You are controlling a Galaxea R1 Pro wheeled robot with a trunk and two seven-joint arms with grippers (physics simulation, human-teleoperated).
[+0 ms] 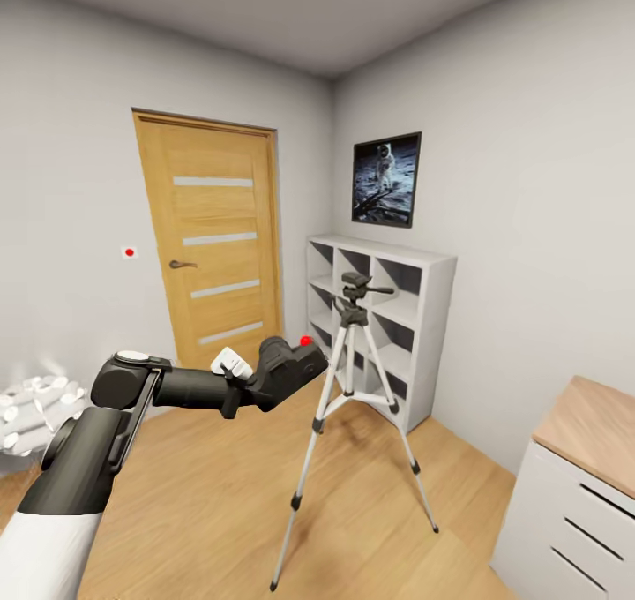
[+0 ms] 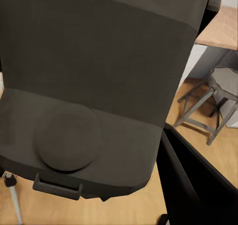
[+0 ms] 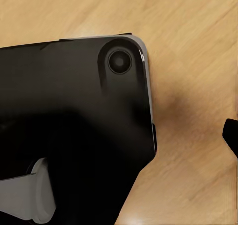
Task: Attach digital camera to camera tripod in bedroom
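Camera (image 1: pixel 287 366) carried by left gripper (image 1: pixel 300 363), jaw state indeterminable; tripod (image 1: pixel 353 388) near; risk: leg knocked, stand toppled on approach.

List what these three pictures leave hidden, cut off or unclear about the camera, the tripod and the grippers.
- Left gripper's fingers: head view, the digital camera covers them, so the grasp is unconfirmed.
- Digital camera: left wrist view, too close, a dark body with no lens visible.
- Camera tripod head plate: head view, too small to show its mount.
- Right gripper: right wrist view, a black housing blocks it; open or shut unknown.
- Stool: left wrist view, cut by the edge.
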